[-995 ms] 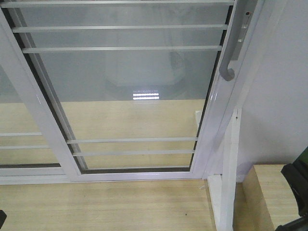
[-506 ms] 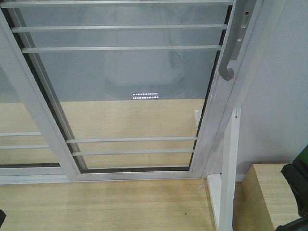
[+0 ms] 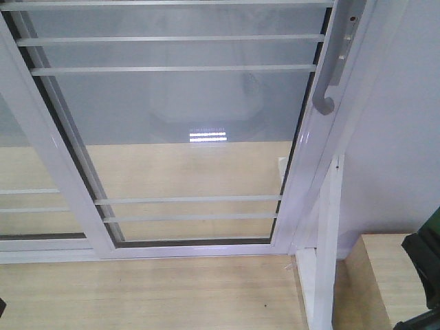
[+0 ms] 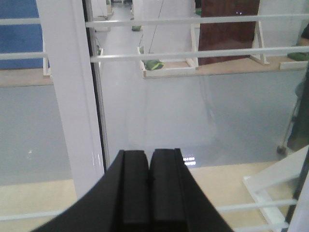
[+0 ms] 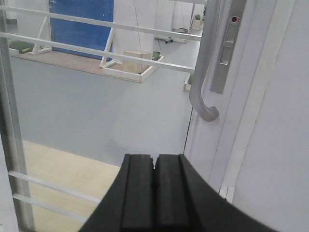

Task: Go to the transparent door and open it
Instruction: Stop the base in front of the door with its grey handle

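The transparent door fills the front view: clear glass in a white frame with thin horizontal white bars. Its curved grey handle hangs on the right frame edge, and the handle also shows above and right of my right gripper. That gripper is shut and empty, well short of the handle. My left gripper is shut too, holding nothing, and faces the door's glass beside a white frame post.
A second white-framed glass panel overlaps the door at the left. A white post and a pale wooden block stand at the right by the grey wall. Light wood flooring lies before the door.
The view has shifted very slightly; door and handle sit almost where they were. Both grippers stay shut.
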Motion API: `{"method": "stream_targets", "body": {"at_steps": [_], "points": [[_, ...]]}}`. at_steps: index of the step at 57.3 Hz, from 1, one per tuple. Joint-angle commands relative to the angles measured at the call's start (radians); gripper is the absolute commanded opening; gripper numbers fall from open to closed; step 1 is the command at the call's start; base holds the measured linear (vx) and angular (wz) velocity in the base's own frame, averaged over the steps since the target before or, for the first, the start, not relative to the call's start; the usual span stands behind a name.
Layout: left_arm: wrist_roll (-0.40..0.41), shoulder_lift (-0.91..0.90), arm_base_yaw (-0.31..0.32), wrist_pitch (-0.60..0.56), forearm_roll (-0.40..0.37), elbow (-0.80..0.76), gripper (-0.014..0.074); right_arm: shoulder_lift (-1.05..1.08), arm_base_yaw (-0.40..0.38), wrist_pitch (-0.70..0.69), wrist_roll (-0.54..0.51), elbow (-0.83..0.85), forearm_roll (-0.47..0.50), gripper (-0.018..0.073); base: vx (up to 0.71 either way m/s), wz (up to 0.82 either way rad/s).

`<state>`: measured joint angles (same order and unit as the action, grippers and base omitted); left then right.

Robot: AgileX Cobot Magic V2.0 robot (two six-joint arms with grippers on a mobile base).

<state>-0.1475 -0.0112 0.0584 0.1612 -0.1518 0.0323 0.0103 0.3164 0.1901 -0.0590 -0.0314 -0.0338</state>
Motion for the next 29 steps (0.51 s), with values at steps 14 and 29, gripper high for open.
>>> {"method": "stream_targets", "body": {"at_steps": [14, 29], "points": [[0.004, -0.001, -0.001, -0.393, -0.011, 0.002, -0.0006, -0.015, -0.002, -0.344, -0.008, 0.0, -0.004, -0.0001, 0.0, 0.0], [0.015, 0.156, -0.001, -0.326, -0.011, -0.189, -0.0006, -0.134, -0.009, -0.262, -0.035, 0.186, 0.122, -0.0001, 0.0, 0.0]]}}
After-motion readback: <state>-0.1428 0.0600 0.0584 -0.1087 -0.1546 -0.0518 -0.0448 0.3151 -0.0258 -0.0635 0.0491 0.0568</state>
